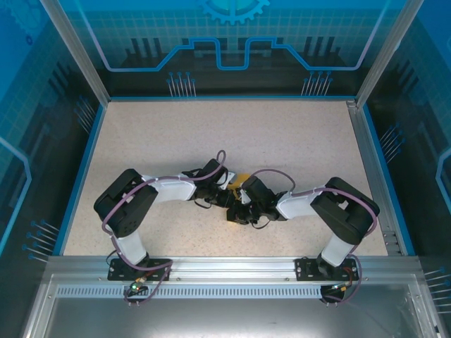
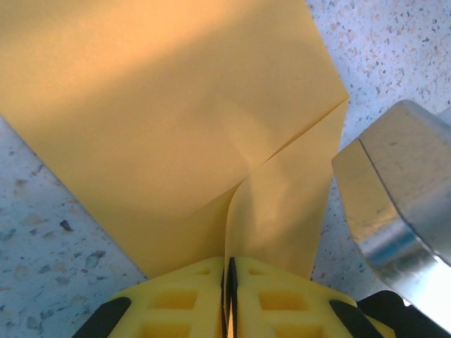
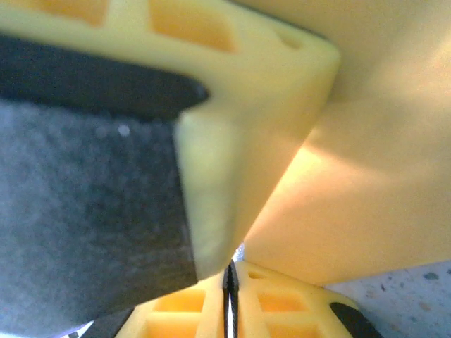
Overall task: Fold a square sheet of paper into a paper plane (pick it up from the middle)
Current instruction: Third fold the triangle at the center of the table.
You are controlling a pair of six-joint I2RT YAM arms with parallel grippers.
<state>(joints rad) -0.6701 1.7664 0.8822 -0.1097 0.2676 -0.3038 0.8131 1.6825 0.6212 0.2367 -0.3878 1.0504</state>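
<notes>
The left gripper [image 2: 230, 271] has its yellow fingers [image 2: 176, 299] pressed together on a raised flap of the square sheet of paper [image 2: 162, 120]. The right gripper [image 3: 229, 285] is also pressed shut, just beside the sheet; whether it nips any paper cannot be told. Both meet near the middle of the speckled table [image 1: 211, 134], inside blue printed walls [image 1: 232, 42]. The sheet lies there too, orange-yellow, with one slanting fold showing.
</notes>
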